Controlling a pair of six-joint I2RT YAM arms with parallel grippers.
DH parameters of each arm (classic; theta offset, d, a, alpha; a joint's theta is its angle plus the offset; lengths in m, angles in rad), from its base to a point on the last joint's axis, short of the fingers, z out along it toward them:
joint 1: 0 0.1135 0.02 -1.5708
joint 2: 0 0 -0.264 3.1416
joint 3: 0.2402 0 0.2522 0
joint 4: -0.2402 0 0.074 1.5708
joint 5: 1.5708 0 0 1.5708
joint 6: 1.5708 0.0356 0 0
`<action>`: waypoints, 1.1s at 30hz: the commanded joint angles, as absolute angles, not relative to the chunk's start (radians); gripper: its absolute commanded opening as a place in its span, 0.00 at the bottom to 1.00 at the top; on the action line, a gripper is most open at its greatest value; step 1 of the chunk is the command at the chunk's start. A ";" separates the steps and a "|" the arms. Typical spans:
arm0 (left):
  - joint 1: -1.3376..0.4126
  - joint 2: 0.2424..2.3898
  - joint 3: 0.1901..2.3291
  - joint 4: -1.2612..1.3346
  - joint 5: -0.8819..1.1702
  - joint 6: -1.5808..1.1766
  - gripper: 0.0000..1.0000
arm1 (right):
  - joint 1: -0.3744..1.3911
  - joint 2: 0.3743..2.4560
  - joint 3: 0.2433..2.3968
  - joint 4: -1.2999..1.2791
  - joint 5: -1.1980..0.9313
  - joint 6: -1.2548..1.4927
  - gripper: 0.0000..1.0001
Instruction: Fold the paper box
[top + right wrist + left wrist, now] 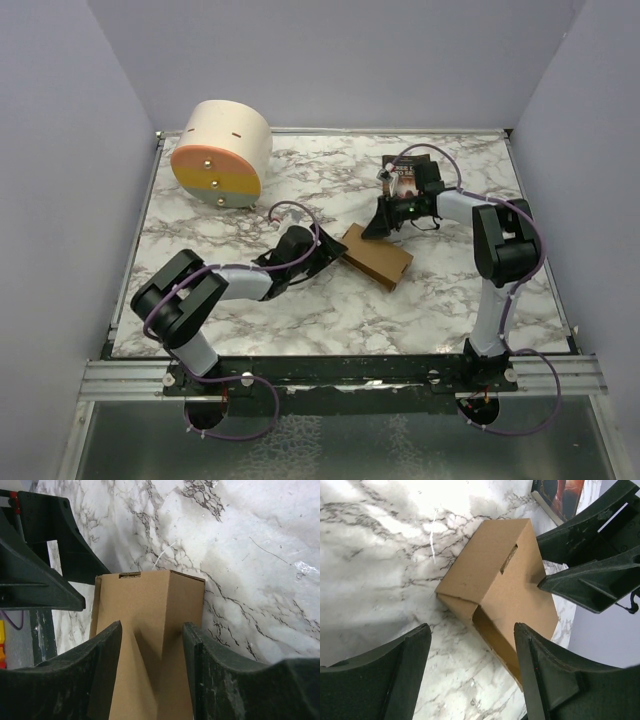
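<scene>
Top view, 6 o'clock: black metal mounting rail (330, 378) carrying both arm bases, nearest the camera. Beyond it lies the white, grey-veined marble table (300, 320).

The paper box (377, 257), plain brown cardboard folded into a shallow rectangular form, lies flat on the marble just to the 3 o'clock side of the table's centre. Its long axis runs from 10 o'clock to 4 o'clock.

The left gripper (472, 626) points at the box's 9 o'clock end. Its two black fingers (385, 675) stand well apart and are clamped on nothing. In the left wrist view the open end of the box (492, 632) faces them, with a short flap folded in at one corner. The cavity behind it is in shadow, so it cannot be told whether the box holds anything. A narrow cut slot (508, 558) shows in the top face.

The right gripper (152, 624) comes in from the box's 12 o'clock side. Its black fingers (220, 680) are spread and lowered over the top face near the far end, gripping nothing. In the left wrist view one tip appears to rest on the cardboard and the other sits at the box's edge.

The large cream cylinder with an orange-yellow round face (222, 150) lies on its side at 10 o'clock, well apart from the box. The dark-covered paperback book (559, 492) lies at 1 o'clock, beneath the right wrist.
</scene>
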State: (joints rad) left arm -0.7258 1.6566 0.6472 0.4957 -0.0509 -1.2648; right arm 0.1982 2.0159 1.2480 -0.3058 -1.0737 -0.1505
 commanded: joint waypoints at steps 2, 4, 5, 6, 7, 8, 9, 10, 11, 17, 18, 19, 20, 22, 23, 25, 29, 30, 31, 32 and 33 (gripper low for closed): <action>-0.720 1.555 0.560 0.501 -0.077 -1.196 0.76 | 0.167 1.940 1.236 -0.312 -1.139 -0.145 0.54; -0.720 1.526 0.527 0.526 -0.062 -1.168 0.82 | 0.151 1.917 1.226 -0.310 -1.149 -0.153 0.54; -0.721 1.514 0.507 0.559 -0.045 -1.148 0.84 | 0.141 1.906 1.223 -0.312 -1.155 -0.160 0.54; -0.720 1.504 0.490 0.591 -0.029 -1.129 0.87 | 0.133 1.894 1.220 -0.317 -1.162 -0.171 0.54; -0.720 1.493 0.472 0.625 -0.015 -1.116 0.89 | 0.125 1.880 1.216 -0.324 -1.170 -0.189 0.54; -0.719 1.483 0.447 0.673 0.004 -1.096 0.90 | 0.117 1.867 1.213 -0.335 -1.183 -0.215 0.54; -0.719 1.476 0.427 0.731 0.020 -1.077 0.94 | 0.109 1.852 1.208 -0.344 -1.198 -0.238 0.54; -0.717 1.467 0.404 0.783 0.034 -1.061 0.97 | 0.097 1.834 1.202 -0.355 -1.222 -0.269 0.54; -0.713 1.463 0.386 0.837 0.057 -1.036 0.97 | 0.084 1.816 1.197 -0.369 -1.252 -0.311 0.54; -0.695 1.485 0.356 0.986 0.261 -0.888 0.80 | 0.006 1.705 1.160 -0.555 -1.306 -0.662 0.54; -0.705 1.499 0.359 0.994 0.293 -0.855 0.73 | 0.001 1.695 1.159 -0.629 -1.305 -0.780 0.54; -0.720 1.509 0.355 1.004 0.307 -0.823 0.70 | 0.000 1.689 1.159 -0.719 -1.299 -0.906 0.54; -0.741 1.517 0.343 1.022 0.306 -0.790 0.69 | -0.003 1.684 1.152 -0.804 -1.290 -1.055 0.54; -0.791 1.515 0.314 1.067 0.275 -0.701 0.69 | -0.009 1.665 1.118 -0.914 -1.267 -1.285 0.54; -0.824 1.509 0.298 1.079 0.237 -0.646 0.69 | -0.016 1.649 1.094 -0.942 -1.259 -1.383 0.55; -0.892 1.489 0.261 1.121 0.154 -0.500 0.69 | -0.027 1.622 1.061 -0.956 -1.242 -1.494 0.56; -1.014 1.480 0.190 1.284 0.055 -0.265 0.69 | -0.029 1.613 1.049 -0.908 -1.188 -1.492 0.58; -1.038 1.492 0.181 1.326 0.049 -0.209 0.70 | -0.029 1.620 1.050 -0.909 -1.170 -1.509 0.58; -1.061 1.510 0.177 1.362 0.048 -0.157 0.71 | -0.029 1.627 1.047 -0.917 -1.150 -1.538 0.58; -1.078 1.531 0.178 1.394 0.045 -0.120 0.72 | -0.029 1.632 1.043 -0.927 -1.133 -1.573 0.58; -1.089 1.559 0.187 1.411 0.037 -0.103 0.72 | -0.029 1.639 1.041 -0.939 -1.115 -1.615 0.58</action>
State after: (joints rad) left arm -1.0340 1.5047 0.1860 1.1805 0.1143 -0.3809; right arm -0.0219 1.6409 1.0458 -0.8845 -1.1973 -1.4063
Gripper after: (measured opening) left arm 0.703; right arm 0.577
